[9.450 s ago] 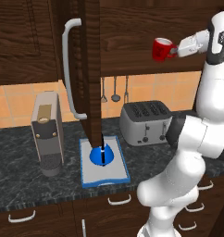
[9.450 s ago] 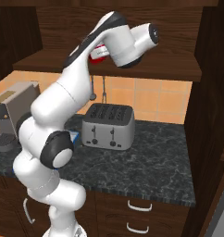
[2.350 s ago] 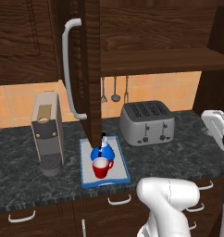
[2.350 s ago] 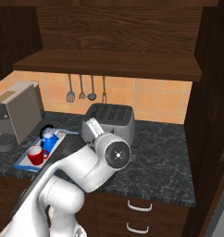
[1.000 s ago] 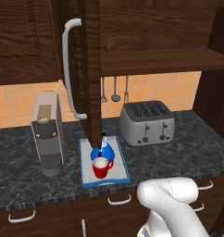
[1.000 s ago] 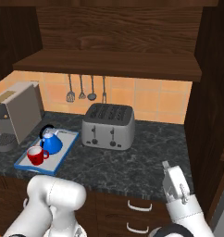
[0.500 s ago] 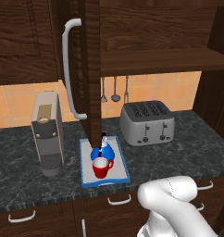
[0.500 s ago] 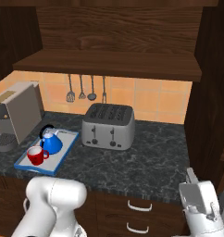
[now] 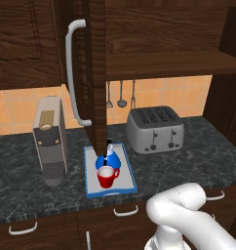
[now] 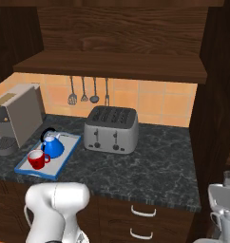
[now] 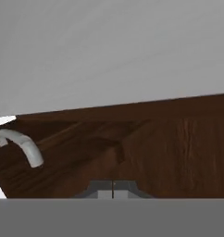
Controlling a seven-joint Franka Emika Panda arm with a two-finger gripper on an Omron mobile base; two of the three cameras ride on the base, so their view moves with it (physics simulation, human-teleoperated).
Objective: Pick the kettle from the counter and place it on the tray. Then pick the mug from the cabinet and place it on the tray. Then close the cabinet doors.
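The tray [image 9: 131, 181] lies on the counter [image 9: 22, 190] between the coffee machine [image 9: 49, 141] and the toaster [image 9: 155, 129], its long axis running near to far; on it the kettle [image 9: 108, 159] stands upright at the far end, the mug [image 9: 106, 177] just in front, handle to the right; 1 cabinet door [image 9: 93, 73] stands open edge-on above the tray; the gripper [image 11: 113, 190] is clenched on nothing, before dark wood.

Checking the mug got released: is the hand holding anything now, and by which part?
Nothing is held. The hand is shut on nothing, facing dark wood; the mug stands on the tray beside the kettle.
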